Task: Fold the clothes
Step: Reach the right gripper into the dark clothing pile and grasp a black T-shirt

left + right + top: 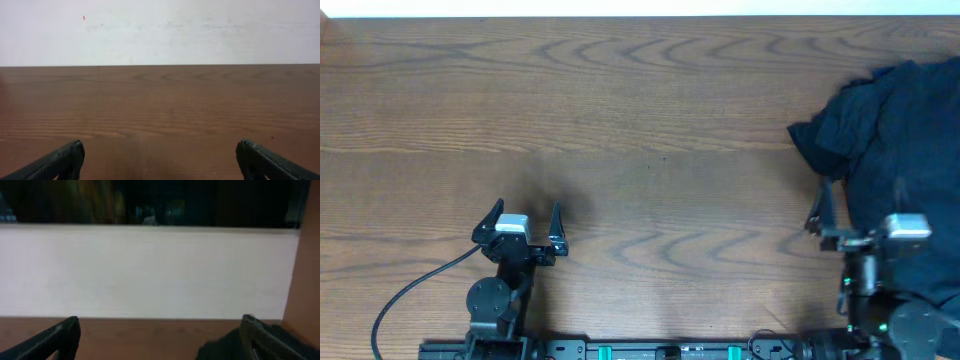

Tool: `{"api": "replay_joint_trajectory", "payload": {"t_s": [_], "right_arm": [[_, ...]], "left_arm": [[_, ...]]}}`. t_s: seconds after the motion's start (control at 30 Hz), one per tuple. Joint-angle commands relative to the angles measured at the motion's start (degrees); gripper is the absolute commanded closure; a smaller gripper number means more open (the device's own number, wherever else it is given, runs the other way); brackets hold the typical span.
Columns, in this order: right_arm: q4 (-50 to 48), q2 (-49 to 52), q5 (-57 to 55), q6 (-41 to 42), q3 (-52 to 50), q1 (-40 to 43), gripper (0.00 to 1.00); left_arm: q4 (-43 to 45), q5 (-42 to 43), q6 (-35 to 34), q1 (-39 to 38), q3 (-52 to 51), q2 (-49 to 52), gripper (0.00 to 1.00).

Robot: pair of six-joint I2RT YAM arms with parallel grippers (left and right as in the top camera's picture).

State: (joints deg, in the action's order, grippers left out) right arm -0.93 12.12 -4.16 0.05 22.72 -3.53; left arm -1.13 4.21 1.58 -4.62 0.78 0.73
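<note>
free: table (620, 120) left and centre | obstacle: clothes (895, 120) heaped at right edge

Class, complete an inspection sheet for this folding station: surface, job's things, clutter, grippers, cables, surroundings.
Surface: brown wood-grain table.
Job's things: dark clothes, one crumpled unfolded heap at the right edge.
Clutter: nothing seen.
Grippers: left gripper open over bare wood; right gripper open at the heap's near edge.
Cables: black cable curving from the left arm's gripper end.
Surroundings: white wall behind the table.
</note>
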Motion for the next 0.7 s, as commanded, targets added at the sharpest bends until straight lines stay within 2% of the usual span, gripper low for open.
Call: {"api": "replay_joint_trajectory", "payload": {"t_s": [0.0,0.17,0.27,0.47,0.57,0.67], "right_arm": [[1.8,8.9,-1.7,1.8,7.9,-0.4,0.01],[12.1,24.9,-1.8,0.5,24.4,-0.3,0.01],[22.8,35.1,-3.6,-1.0,36.3,0.8,0.01],[42.3,55.1,-4.8,-1.0,57.0,8.0,0.01],[45.0,63.0,-4.6,-1.0,61.6,12.1,0.01],[43.3,69.3,-4.4,-0.9,62.9,14.8,0.01]], "left_arm": [[-2.5,0.7,0.8,-0.2,-0.5,-0.4,0.02],[-2.5,0.7,0.8,-0.2,-0.5,-0.4,0.02],[-2.5,0.7,0.8,-0.2,-0.5,-0.4,0.02],[-2.5,0.7,0.8,-0.2,-0.5,-0.4,0.02],[-2.5,0.7,0.8,-0.2,-0.5,-0.4,0.02],[-2.5,0.7,0.8,-0.2,-0.5,-0.4,0.02]]}}
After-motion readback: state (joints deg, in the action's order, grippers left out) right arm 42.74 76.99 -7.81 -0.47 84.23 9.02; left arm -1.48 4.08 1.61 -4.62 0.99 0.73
